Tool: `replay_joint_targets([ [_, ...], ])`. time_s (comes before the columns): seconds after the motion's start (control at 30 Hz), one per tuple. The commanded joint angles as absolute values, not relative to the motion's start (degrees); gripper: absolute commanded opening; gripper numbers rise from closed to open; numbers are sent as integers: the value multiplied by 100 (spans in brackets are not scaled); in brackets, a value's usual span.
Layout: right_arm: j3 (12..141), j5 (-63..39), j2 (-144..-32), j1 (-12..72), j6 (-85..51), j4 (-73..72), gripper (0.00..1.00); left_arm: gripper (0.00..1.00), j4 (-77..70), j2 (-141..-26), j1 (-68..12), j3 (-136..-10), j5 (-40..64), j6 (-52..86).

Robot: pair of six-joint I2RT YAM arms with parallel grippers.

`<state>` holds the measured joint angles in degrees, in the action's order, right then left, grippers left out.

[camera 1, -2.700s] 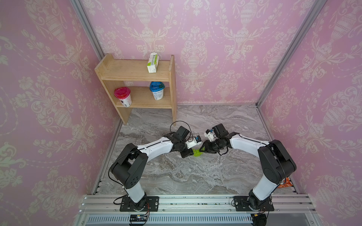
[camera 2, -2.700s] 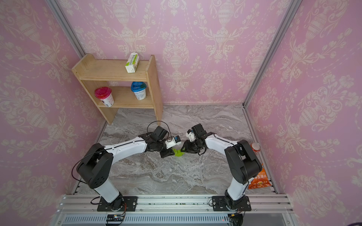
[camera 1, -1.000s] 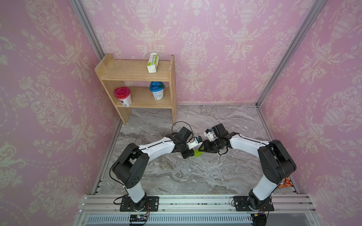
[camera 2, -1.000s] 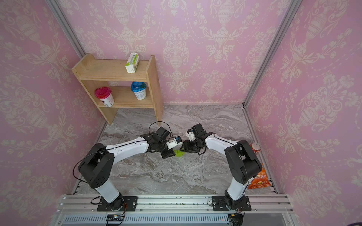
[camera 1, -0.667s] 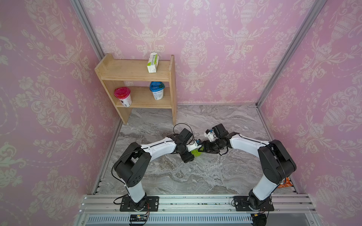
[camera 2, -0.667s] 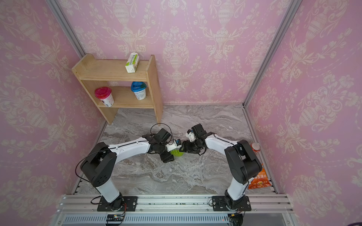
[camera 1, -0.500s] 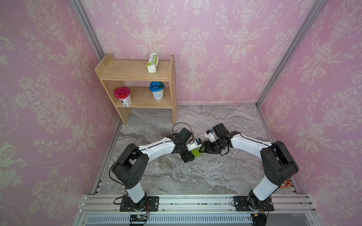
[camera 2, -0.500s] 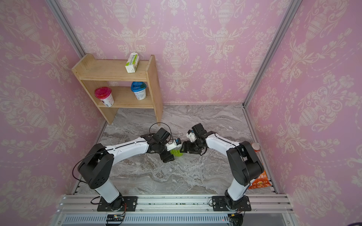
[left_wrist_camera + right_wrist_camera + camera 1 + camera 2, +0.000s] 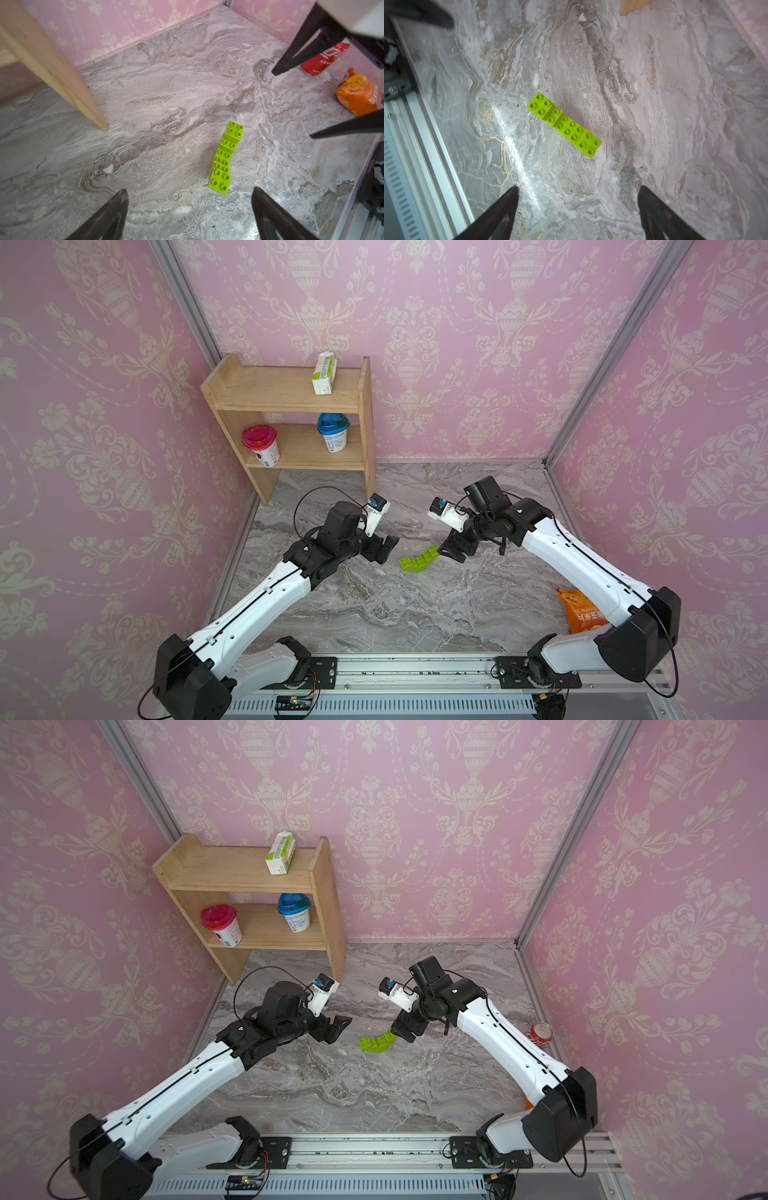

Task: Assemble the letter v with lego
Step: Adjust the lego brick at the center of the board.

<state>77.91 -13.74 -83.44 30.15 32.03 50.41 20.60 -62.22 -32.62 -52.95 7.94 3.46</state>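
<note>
The lego [image 9: 419, 561] [image 9: 376, 1042] is a short stepped row of joined lime-green studded bricks resting free on the marble table in both top views. From above it reads as one line of studs in the left wrist view [image 9: 225, 158] and the right wrist view [image 9: 564, 124]; whether it forms the letter v I cannot tell. My left gripper [image 9: 387, 549] [image 9: 189, 190] is open, a little to the row's left. My right gripper [image 9: 451, 549] [image 9: 578, 187] is open just beside the row's right end. Neither holds anything.
A wooden shelf [image 9: 291, 406] at the back left carries a carton [image 9: 324, 374], a red cup [image 9: 261, 445] and a blue cup [image 9: 333, 437]. An orange snack bag [image 9: 582, 610] and a red can [image 9: 540, 1031] lie by the right wall. A metal rail [image 9: 415, 672] runs along the front.
Both grippers opened and let go of the lego. The left arm drew back to the left, the right one pulled away slightly. The lego now rests alone on the table.
</note>
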Motion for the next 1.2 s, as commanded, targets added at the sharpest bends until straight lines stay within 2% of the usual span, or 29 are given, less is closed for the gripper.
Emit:
replay_joint_targets([
  [0.0, 8341, -1185, -9058, 3051, 5165, 5677, 88, 94, 2248, -5594, -3089, -4941, 540, 1290],
  [0.17, 8765, -821, -10005, 3476, 5829, 5823, 85, 95, 2249, -5151, -2911, -4556, 925, 1369],
  [0.47, 9223, -1068, -11109, 3828, 6042, 5668, 83, 94, 2204, -5157, -2834, -4559, 991, 1224],
  [1.17, 8785, -1274, -11645, 3831, 5802, 5074, 82, 93, 2197, -5070, -2830, -4527, 920, 1046],
])
